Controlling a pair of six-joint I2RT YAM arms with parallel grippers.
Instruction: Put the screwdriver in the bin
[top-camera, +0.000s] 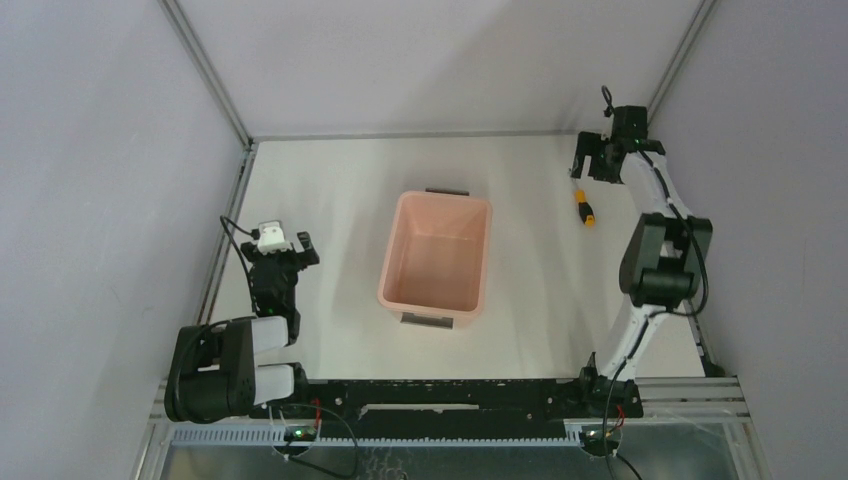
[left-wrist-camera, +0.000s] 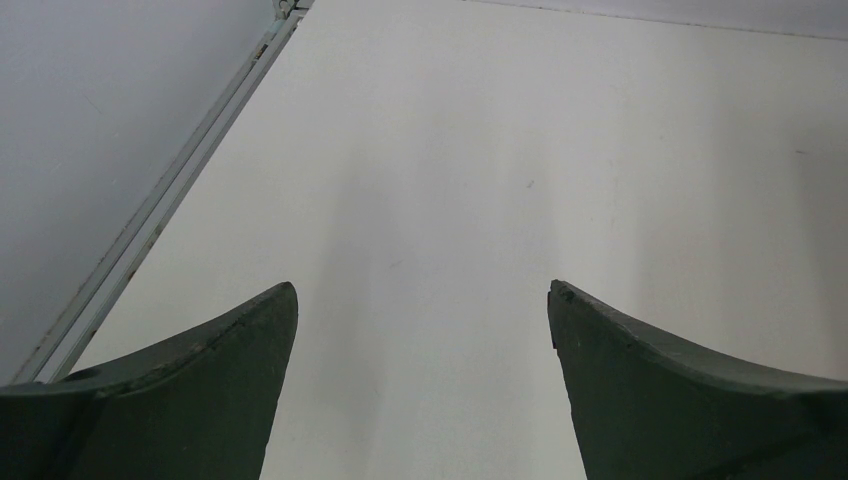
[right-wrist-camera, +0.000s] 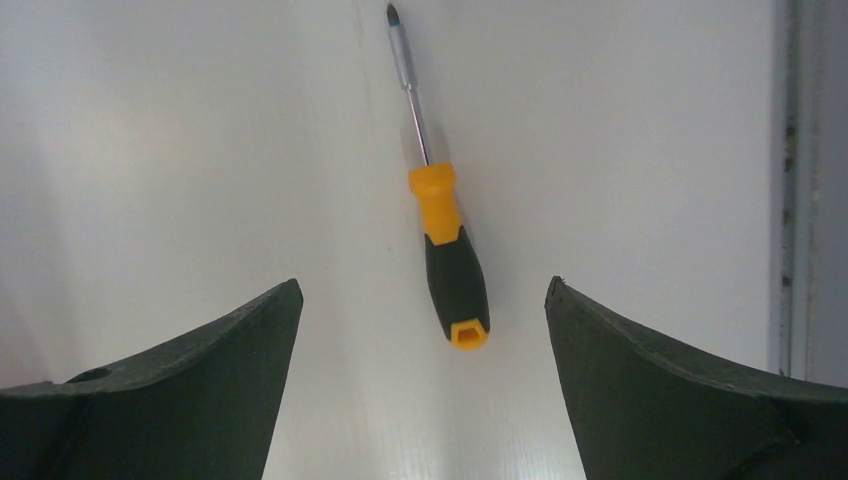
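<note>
Below right pincer (right-wrist-camera: 423, 284), spread wide and empty, screwdriver (right-wrist-camera: 434, 190) flat on surface (right-wrist-camera: 200, 150): likely light, stiff, may roll, so pinch black handle (right-wrist-camera: 456, 285)

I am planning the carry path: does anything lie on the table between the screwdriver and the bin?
No. In the top view, the table between the screwdriver and the bin is bare.

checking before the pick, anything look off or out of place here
Nothing stands out. The small orange-and-black-handled screwdriver lies flat on the white table, right of the pale pink rectangular plastic bin, which sits upright and empty.
</note>
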